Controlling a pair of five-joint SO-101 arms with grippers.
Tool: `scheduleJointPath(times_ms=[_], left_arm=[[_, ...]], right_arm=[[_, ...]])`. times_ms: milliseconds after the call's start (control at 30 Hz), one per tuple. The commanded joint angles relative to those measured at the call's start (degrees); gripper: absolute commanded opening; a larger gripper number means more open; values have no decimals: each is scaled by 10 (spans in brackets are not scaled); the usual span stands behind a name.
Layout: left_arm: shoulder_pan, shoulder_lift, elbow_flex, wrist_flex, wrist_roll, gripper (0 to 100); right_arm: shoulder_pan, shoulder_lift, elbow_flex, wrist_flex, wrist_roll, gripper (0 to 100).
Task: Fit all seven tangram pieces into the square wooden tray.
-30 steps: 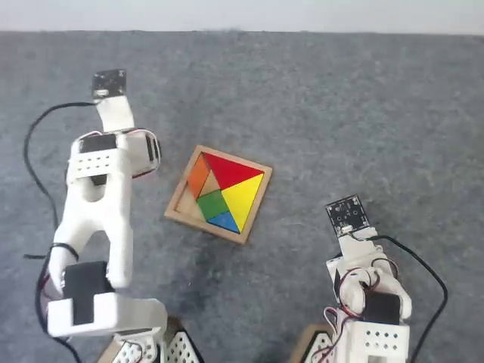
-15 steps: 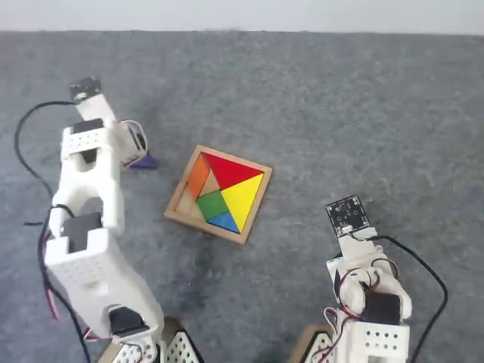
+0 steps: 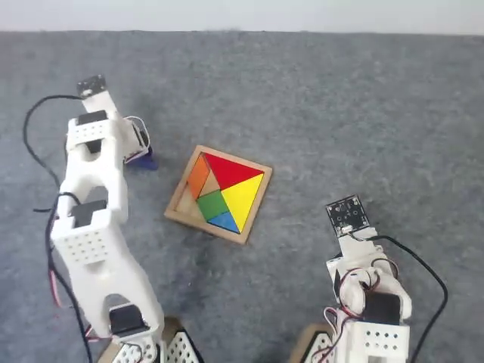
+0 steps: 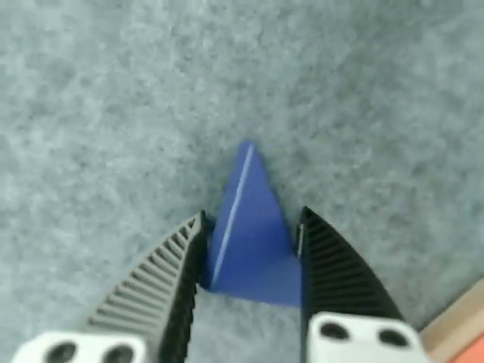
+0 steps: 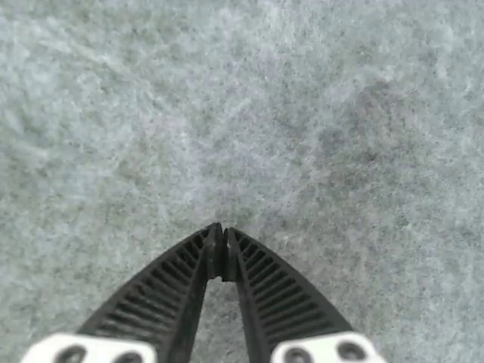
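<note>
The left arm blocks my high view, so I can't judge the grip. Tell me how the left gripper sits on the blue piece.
Observer: In the left wrist view, the left gripper has one finger against each side of the blue triangle.
Operator: Give me the way its tip faces.
Observer: One tip points straight away from the gripper, over the grey carpet.
Operator: Now report the right gripper.
Observer: The right gripper is shut on nothing, its fingertips together above the carpet.
</note>
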Motion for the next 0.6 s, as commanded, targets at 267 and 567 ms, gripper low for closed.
scheduleJointPath(times_ms=[267,567], left_arm=[[6,18,-65,46,-12,51],[18,-61,-32,71,-31,19]], right_arm=[[-2,-9,10,1,4,8],[-2,-9,10,1,4,8]])
